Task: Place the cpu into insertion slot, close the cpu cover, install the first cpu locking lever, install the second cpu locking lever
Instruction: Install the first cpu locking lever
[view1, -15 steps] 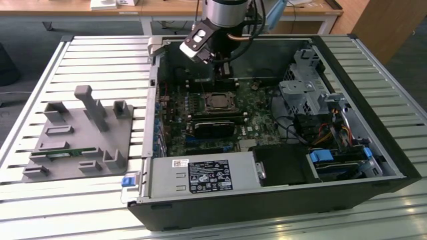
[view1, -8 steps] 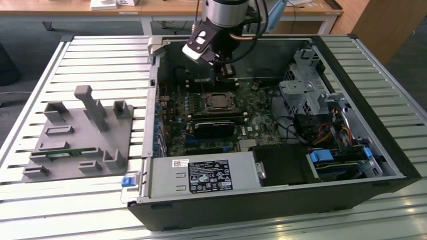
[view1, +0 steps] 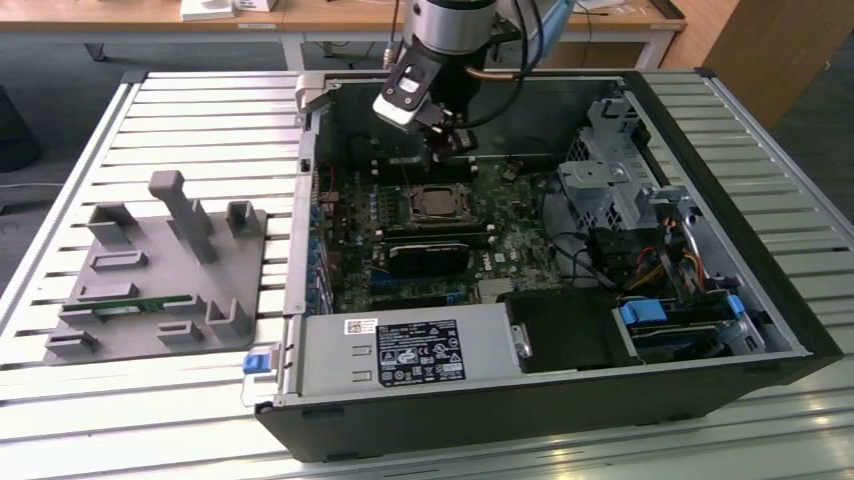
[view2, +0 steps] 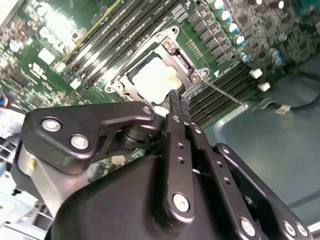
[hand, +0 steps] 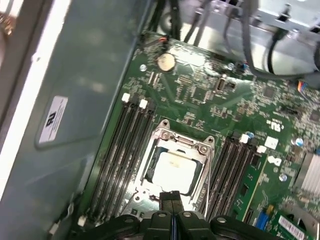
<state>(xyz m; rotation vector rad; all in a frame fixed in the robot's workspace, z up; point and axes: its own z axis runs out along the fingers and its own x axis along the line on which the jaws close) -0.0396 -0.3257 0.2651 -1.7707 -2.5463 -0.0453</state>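
We list: cpu (hand: 172, 172), just beside our gripper (hand: 171, 196), whose fingers are pressed together; pale square, framed by cover (hand: 181, 142).

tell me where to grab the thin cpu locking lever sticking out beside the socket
Take the locking lever near its free end, out over the memory slots, coming from above and pinching across it. It is a thin rod, and that end likely lies clear of the cpu cover.
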